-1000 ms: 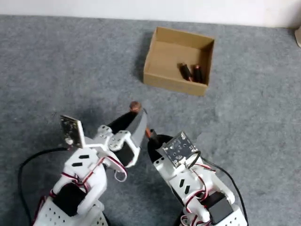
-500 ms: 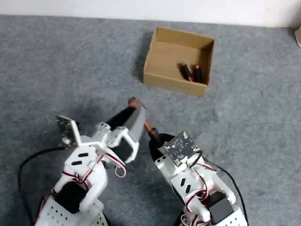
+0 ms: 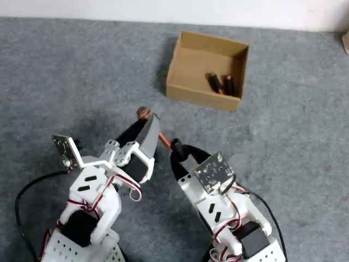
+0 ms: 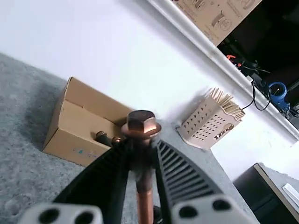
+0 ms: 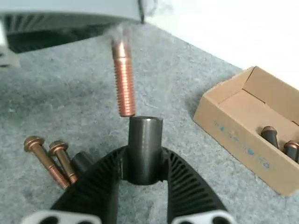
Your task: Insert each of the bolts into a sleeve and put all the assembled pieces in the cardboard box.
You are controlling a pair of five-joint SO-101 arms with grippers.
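A copper-coloured bolt [image 4: 141, 127] hangs in the left gripper [image 4: 141, 148], whose jaws are clamped on the shank just under the hexagonal head. The threaded end is left free. The right gripper [image 5: 145, 159] is closed around a dark sleeve [image 5: 145, 140] at mid-length, with its open mouth facing the bolt.

Both parts look rigid, smooth metal, small but dense. They are likely to slip or twist under a loose grip, so these holds seem sound: on the bolt's shank near the head, and on the sleeve's wall clear of the bore.

In the high view the bolt runs from the sleeve toward 10 to 11 o'clock. Its tip is just beside the mouth and not yet inside. The cardboard box [image 3: 200, 94], holding two finished pieces [image 3: 221, 83], sits on the grey tabletop [image 3: 82, 71] at 1 o'clock from the grippers. Two loose bolts [image 5: 46, 162] lie near the right gripper.
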